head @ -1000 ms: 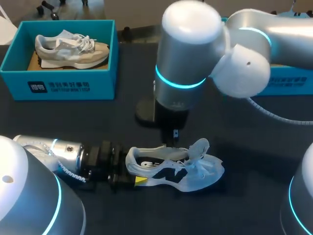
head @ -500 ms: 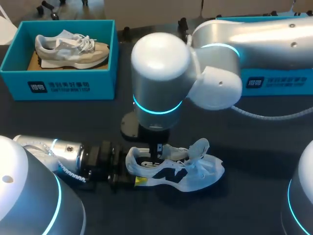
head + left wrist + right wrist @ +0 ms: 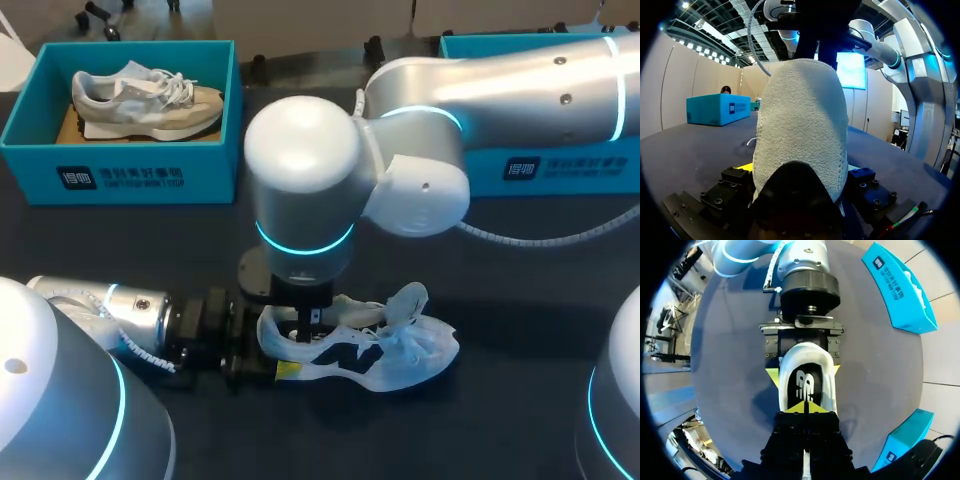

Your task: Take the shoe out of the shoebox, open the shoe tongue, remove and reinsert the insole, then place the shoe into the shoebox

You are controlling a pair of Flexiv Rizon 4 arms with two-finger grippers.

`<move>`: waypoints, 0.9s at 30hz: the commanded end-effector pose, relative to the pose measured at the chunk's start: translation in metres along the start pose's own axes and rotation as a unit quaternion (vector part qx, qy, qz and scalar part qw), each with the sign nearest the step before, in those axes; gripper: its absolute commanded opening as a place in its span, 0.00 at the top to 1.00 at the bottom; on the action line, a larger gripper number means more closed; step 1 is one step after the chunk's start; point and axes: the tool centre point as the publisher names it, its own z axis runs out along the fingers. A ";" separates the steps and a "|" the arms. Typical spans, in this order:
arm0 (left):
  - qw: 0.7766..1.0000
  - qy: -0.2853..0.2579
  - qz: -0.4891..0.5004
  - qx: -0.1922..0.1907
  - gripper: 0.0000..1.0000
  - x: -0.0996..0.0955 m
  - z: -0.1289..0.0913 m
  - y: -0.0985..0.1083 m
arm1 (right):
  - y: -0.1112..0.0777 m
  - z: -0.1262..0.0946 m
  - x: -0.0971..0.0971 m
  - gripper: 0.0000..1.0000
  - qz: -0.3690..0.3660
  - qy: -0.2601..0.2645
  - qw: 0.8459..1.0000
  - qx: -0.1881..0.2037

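A white shoe (image 3: 372,348) is seen standing upright near the front of the dark tabletop (image 3: 520,270), its toe pointing right and its laces loose. Its heel is pinched from two sides by the left tool (image 3: 272,352), which comes in low from the left. The right tool (image 3: 806,407) is held above the shoe's opening, its yellow tips pressed together just over the dark insole (image 3: 804,384); whether anything is caught between them cannot be told. At the far left a teal shoebox (image 3: 212,165) is set, with a grey shoe (image 3: 145,100) inside it. Another teal box (image 3: 585,165) is placed at the far right, behind the right arm.
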 end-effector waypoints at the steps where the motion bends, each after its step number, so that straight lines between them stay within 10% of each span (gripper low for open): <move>1: 1.000 -0.001 0.000 -0.001 1.00 -0.001 -0.003 0.004 | 0.006 0.008 0.004 1.00 -0.003 -0.005 1.000 0.011; 27: 1.000 -0.001 0.000 -0.001 1.00 -0.001 -0.003 0.004 | -0.012 0.056 -0.004 1.00 0.001 -0.026 1.000 -0.003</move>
